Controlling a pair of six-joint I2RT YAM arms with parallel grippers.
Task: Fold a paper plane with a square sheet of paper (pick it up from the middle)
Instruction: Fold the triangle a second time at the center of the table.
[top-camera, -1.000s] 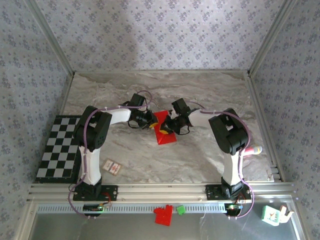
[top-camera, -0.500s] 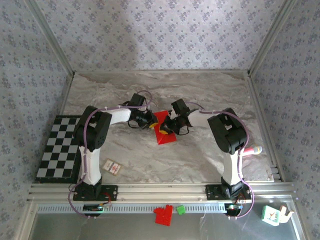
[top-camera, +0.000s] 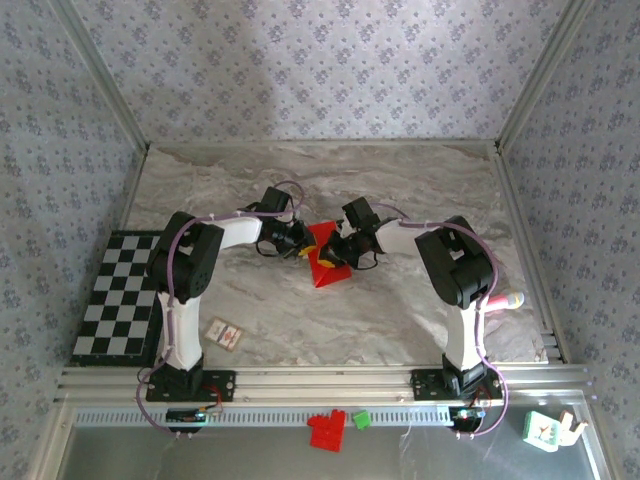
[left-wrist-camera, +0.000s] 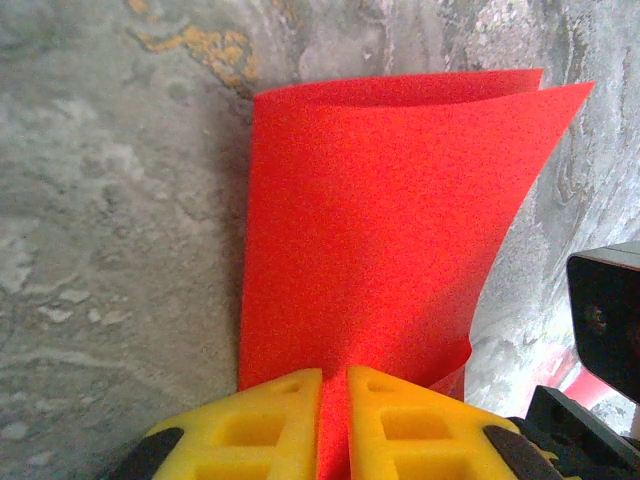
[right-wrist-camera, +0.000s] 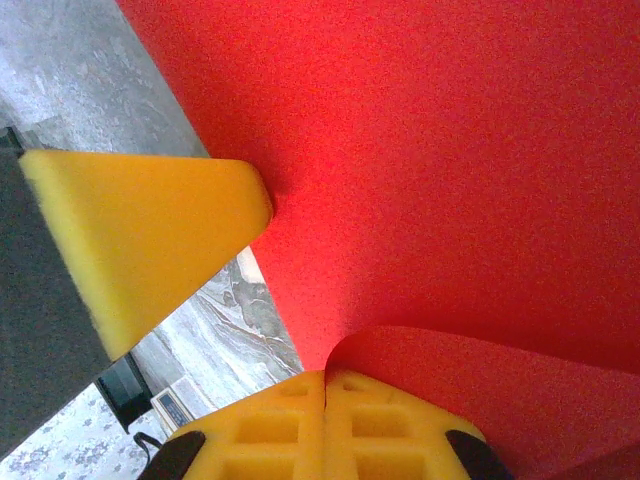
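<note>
left pincer (left-wrist-camera: 335, 380) resting slightly open on red paper sheet (left-wrist-camera: 370, 220); right pincer (right-wrist-camera: 325, 380) pinching same sheet

The grey marbled tabletop (top-camera: 400, 180) carries a black-and-white checkerboard (top-camera: 115, 295) at its left edge and a small white card with a red mark (top-camera: 224, 334) near the front left. A pink-tipped pen-like thing (top-camera: 508, 299) lies at the right edge, and the red sheet of paper (top-camera: 330, 268) is near the middle.
</note>
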